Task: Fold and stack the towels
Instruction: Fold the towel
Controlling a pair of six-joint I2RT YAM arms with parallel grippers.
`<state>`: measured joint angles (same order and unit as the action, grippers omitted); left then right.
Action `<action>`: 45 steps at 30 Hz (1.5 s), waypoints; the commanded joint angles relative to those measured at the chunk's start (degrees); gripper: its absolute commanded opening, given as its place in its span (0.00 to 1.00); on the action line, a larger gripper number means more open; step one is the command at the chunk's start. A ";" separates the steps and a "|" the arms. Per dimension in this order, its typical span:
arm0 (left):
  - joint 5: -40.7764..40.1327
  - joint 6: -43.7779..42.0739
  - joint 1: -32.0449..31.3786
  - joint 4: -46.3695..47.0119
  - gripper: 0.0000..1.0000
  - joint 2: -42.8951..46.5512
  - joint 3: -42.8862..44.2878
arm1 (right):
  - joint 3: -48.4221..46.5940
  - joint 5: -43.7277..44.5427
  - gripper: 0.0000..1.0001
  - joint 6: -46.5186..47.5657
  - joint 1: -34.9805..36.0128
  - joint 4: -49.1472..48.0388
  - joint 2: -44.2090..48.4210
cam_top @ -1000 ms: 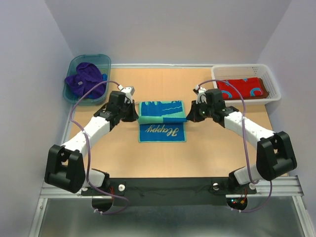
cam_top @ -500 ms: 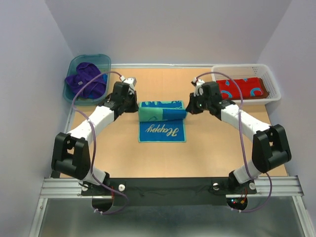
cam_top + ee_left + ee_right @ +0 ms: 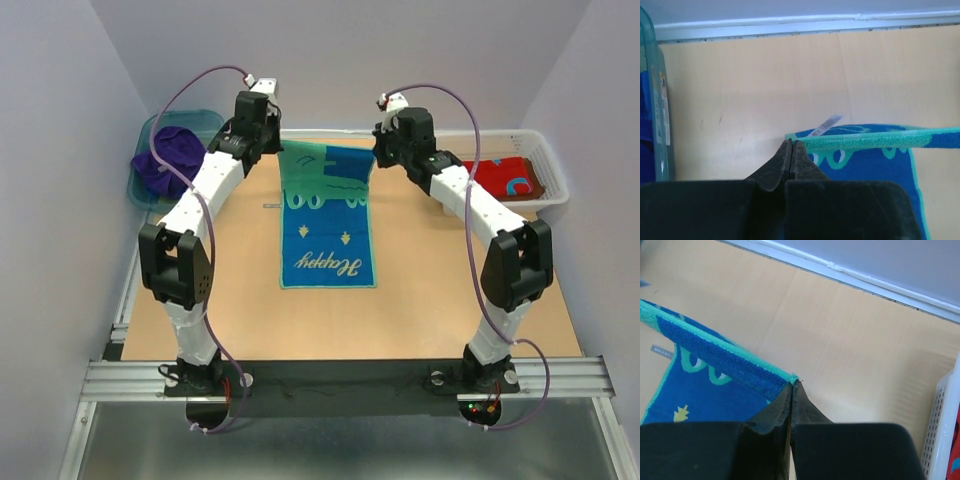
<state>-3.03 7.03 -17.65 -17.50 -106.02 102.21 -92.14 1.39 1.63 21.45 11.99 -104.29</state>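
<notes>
Soft, even light from above brightens the bench (image 3: 240,300), with only faint shadows beside the arms (image 3: 205,190). The surrounding walls (image 3: 60,150) take a pale, cool cast. In the wrist views, the left gripper (image 3: 791,146) and right gripper (image 3: 792,386) read as near-featureless black, while the towel (image 3: 865,165) looks slightly soft.

"Happy" in yellow script, upside down, on the blue towel (image 3: 326,215)

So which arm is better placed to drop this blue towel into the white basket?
Right, probably. The right gripper holds the blue towel by the far corner nearest the white basket with the red towel; the left gripper holds the other corner, by the teal tub.
</notes>
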 commanded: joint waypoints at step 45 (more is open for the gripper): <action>4.35 7.91 -2.04 5.89 0.00 25.96 -53.25 | 41.95 -18.34 0.03 -14.54 -0.27 2.34 22.12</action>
<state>7.49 14.13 -20.78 -12.27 -78.98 51.81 -52.14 -17.89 -11.42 21.89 12.43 -81.36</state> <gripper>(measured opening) 0.022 0.029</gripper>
